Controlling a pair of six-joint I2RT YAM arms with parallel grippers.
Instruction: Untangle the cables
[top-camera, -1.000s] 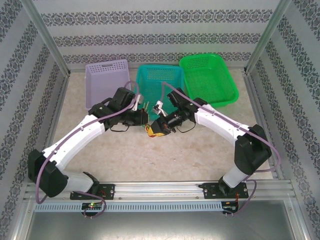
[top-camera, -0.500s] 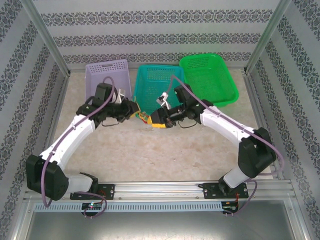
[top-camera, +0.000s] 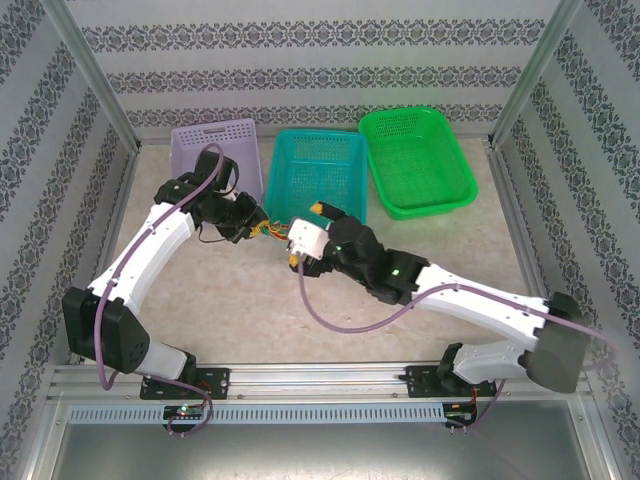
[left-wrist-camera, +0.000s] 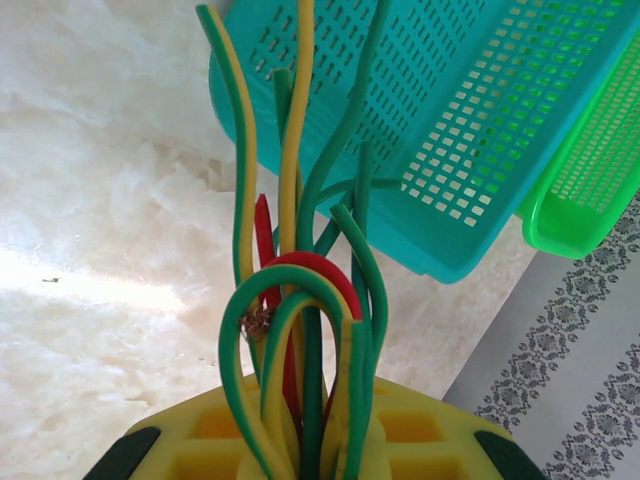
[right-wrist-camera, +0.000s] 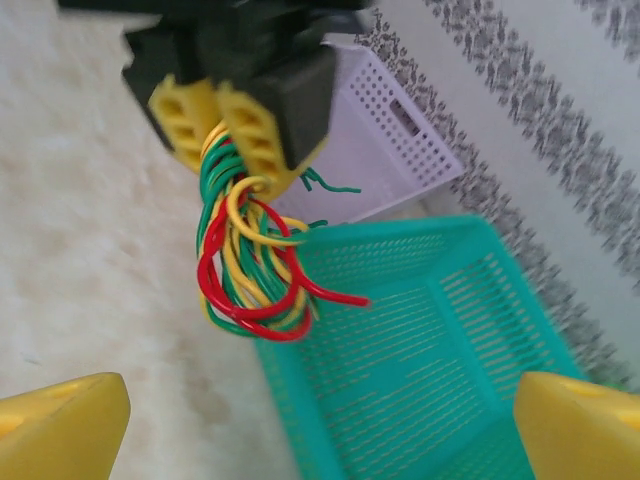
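Right wrist view, left gripper (right-wrist-camera: 235, 135) clamped on the cables (right-wrist-camera: 250, 265), green, yellow and red strands hanging in a looped bundle beside the teal basket (right-wrist-camera: 420, 400), right gripper (top-camera: 304, 236) spread wide, empty, close by

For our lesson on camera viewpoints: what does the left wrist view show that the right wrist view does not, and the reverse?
Left wrist, not right wrist: a corner of the green basket. Right wrist, not left wrist: the purple basket, and the right gripper with its yellow fingers spread wide. Both: the cables clamped in the left gripper, with the teal basket behind.
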